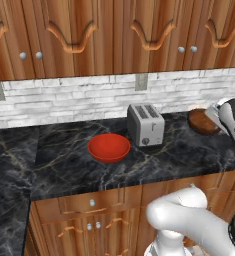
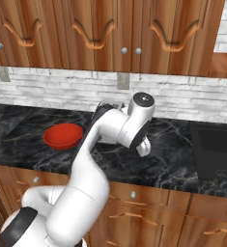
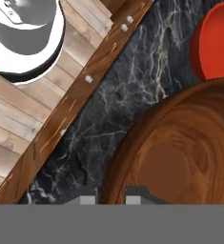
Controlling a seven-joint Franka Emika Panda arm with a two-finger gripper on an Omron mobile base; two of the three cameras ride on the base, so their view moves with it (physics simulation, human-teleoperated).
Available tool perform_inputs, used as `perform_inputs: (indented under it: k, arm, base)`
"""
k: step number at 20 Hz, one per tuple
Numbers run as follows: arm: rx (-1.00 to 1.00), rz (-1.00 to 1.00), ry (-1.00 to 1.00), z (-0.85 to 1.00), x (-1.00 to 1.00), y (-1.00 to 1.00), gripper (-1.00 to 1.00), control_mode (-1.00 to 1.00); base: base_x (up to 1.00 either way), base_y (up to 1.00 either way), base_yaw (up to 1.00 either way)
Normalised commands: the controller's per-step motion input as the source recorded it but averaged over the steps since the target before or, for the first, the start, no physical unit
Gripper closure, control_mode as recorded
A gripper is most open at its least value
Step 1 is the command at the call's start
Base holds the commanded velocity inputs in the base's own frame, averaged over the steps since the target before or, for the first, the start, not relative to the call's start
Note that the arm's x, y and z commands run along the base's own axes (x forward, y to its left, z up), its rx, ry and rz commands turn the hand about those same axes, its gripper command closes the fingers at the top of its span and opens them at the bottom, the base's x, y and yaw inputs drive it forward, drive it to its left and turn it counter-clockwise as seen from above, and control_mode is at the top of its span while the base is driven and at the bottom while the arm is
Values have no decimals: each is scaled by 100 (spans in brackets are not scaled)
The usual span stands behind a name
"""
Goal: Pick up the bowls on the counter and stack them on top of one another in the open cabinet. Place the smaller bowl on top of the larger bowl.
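end effector (image 3: 111, 196): we see it closed on the brown bowl's (image 3: 180, 162) rim
red bowl (image 1: 108, 147): on the table (image 1: 189, 155), left of the toaster (image 1: 145, 124)

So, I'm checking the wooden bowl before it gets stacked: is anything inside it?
Nothing shows inside the brown wooden bowl: in the hand view its grained inner surface is bare. The gripper is shut on its rim, which hides that bit, and the frame cuts off the bowl's far side.
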Motion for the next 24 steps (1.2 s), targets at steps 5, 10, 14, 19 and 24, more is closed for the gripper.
perform_inputs:
  k: [5, 10, 14, 19, 24]
  arm:
    - [-3, 4, 0, 11, -37, 58, 100, -100]
    - [0, 4, 0, 19, -34, 58, 100, -100]
    - [0, 4, 0, 20, -33, 60, 100, -100]
    - [0, 4, 0, 10, -23, 66, 100, -100]
    - [0, 3, 0, 0, -10, 73, 100, -100]
  base:
    - [0, 0, 0]
    - [0, 0, 0]
    - [0, 0, 0]
    - [0, 0, 0]
    - [0, 0, 0]
